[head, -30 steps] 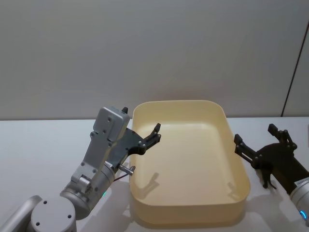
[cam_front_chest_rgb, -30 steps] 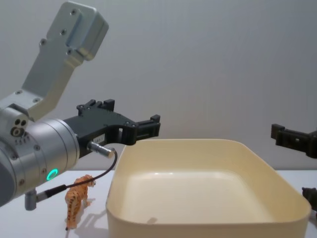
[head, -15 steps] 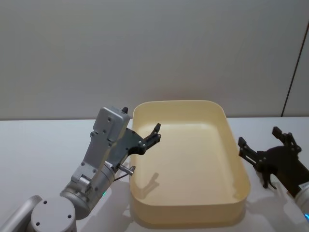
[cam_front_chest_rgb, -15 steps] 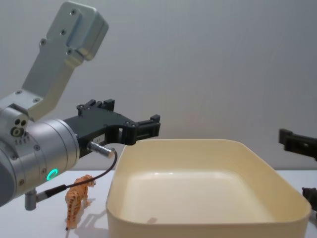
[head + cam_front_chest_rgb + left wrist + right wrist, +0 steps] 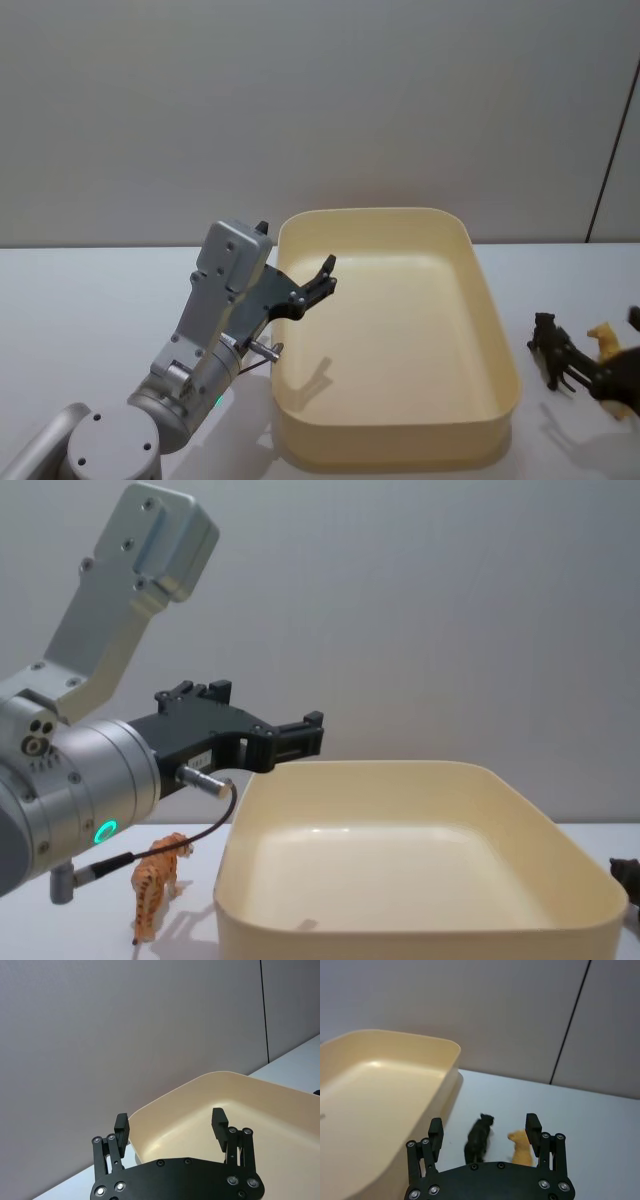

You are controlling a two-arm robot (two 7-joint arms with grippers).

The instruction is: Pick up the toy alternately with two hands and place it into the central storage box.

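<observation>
Dark toy (image 5: 478,1141), yellow toy (image 5: 521,1149) sit beside storage box (image 5: 390,442); we aim right hand (image 5: 484,1127), spread, at them to grab; left hand (image 5: 170,1121) spread, empty.

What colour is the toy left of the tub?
The toy is orange with dark stripes; chest view shows it best.

White tabletop (image 5: 80,300): cream storage box (image 5: 390,445) at centre; orange tiger toy (image 5: 155,885) standing left of it; dark toy animal (image 5: 549,350) and yellow toy animal (image 5: 606,344) right.
</observation>
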